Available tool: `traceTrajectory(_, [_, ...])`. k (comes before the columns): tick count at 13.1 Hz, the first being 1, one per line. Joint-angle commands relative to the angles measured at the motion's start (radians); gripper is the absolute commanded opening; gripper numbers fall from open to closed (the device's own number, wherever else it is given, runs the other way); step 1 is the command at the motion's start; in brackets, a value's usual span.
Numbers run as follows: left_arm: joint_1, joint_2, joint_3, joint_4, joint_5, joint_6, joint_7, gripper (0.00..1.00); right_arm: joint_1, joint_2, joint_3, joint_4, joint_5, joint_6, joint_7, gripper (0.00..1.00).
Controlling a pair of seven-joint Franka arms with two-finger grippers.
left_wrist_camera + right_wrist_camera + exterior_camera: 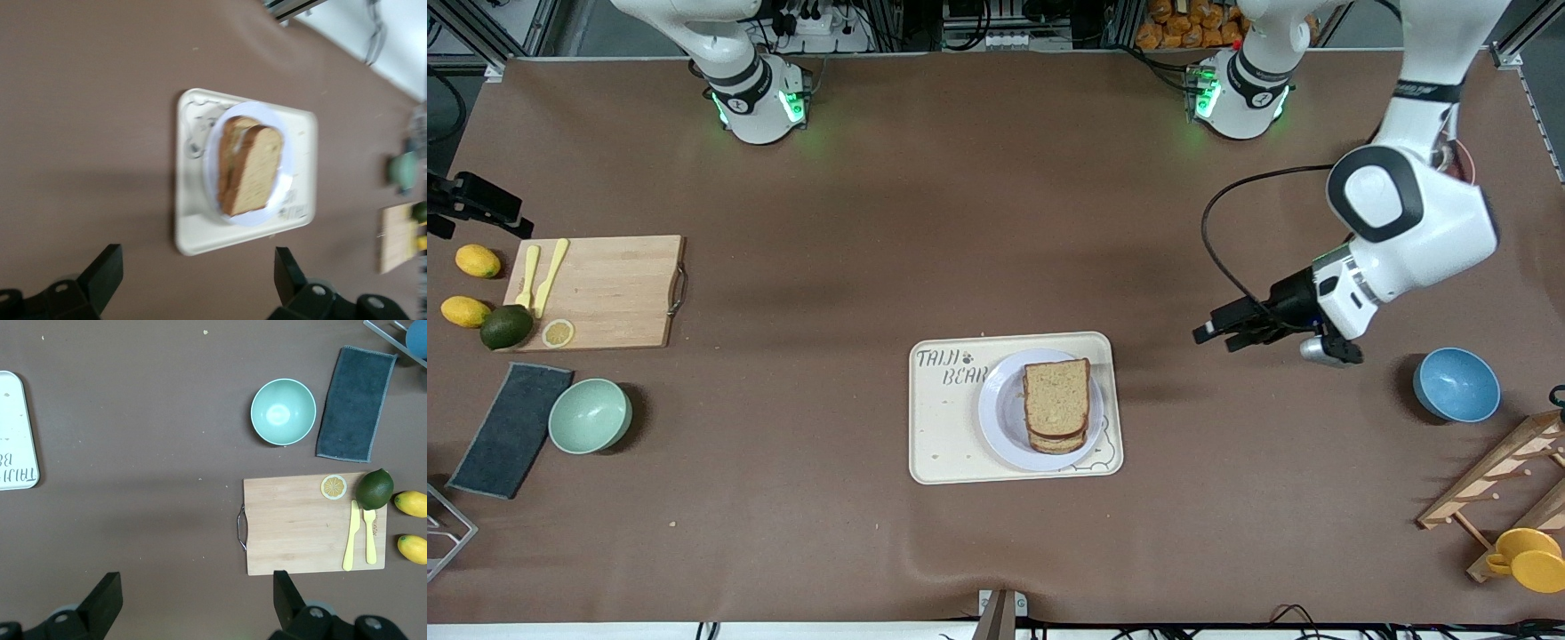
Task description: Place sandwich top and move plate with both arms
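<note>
The sandwich top (pixel 1056 396) lies on the stacked sandwich on the round pale plate (pixel 1000 418), which sits on the cream tray (pixel 943 436). My left gripper (pixel 1209 333) hangs open over the bare table between the tray and the blue bowl, holding nothing. In the left wrist view its fingers (pixel 110 267) stand wide apart, with the sandwich top (pixel 257 167), plate (pixel 283 185) and tray (pixel 193 227) ahead. My right gripper (pixel 198 590) is open and empty, high over the table between the tray's edge (pixel 13 433) and the cutting board (pixel 300 527). It is at the far left edge of the front view.
Blue bowl (pixel 1456 384), wooden rack (pixel 1494 480) and yellow cup (pixel 1529 558) sit at the left arm's end. At the right arm's end are a cutting board (pixel 605 292) with yellow cutlery, a lime (pixel 505 327), lemons (pixel 478 260), a green bowl (pixel 590 415) and a dark cloth (pixel 511 429).
</note>
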Motion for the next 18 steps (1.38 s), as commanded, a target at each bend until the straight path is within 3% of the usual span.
traceTrajectory(1, [0.058, -0.045, 0.001, 0.106, 0.250, -0.194, -0.123, 1.00, 0.017, 0.004, -0.010, 0.012, 0.000, -0.008, -0.006, 1.00])
traceTrajectory(4, [0.065, -0.042, 0.001, 0.313, 0.500, -0.463, -0.328, 1.00, 0.015, 0.004, -0.012, 0.010, 0.000, -0.008, -0.006, 1.00])
traceTrajectory(10, [0.089, -0.038, 0.001, 0.606, 0.723, -0.741, -0.358, 1.00, 0.018, 0.004, -0.012, 0.010, 0.000, -0.008, -0.004, 1.00])
traceTrajectory(13, [0.080, -0.045, 0.018, 0.651, 0.745, -0.776, -0.350, 1.00, 0.018, 0.004, -0.012, 0.010, 0.000, -0.008, -0.006, 1.00])
traceTrajectory(18, [-0.258, -0.074, 0.365, 0.649, 0.742, -0.799, -0.346, 1.00, 0.018, 0.006, -0.010, 0.010, 0.000, -0.008, -0.006, 1.00])
